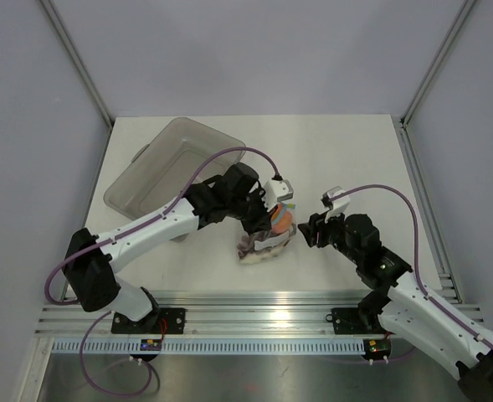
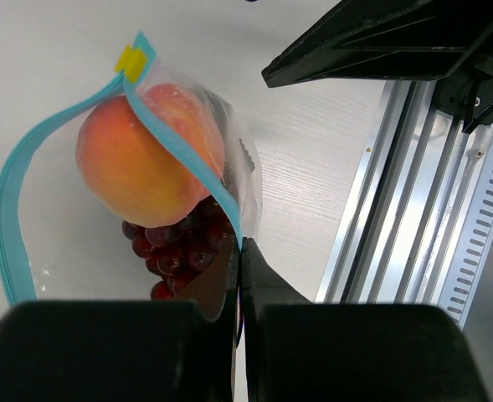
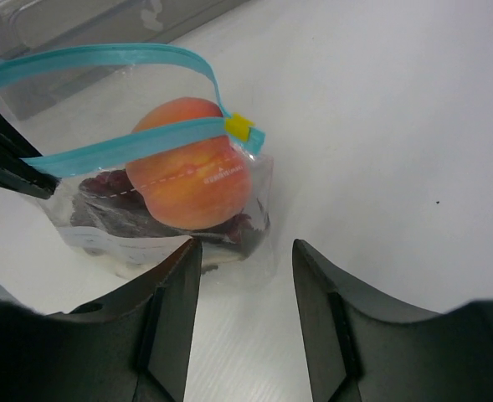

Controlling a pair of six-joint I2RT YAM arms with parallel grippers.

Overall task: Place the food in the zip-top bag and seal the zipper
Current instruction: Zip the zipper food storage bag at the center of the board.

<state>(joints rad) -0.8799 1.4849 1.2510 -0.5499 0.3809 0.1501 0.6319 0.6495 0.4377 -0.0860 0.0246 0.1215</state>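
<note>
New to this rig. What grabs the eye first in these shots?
The bright peach sits inside the clear bag at table centre, with dark grapes packed against it. The bag's teal zipper gapes open, a yellow slider at one end. The left gripper is shut on the bag's edge, and the open right gripper faces it from the right.

White table (image 1: 355, 159), grey tray (image 1: 146, 180), zip-top bag (image 1: 265, 248)
</note>
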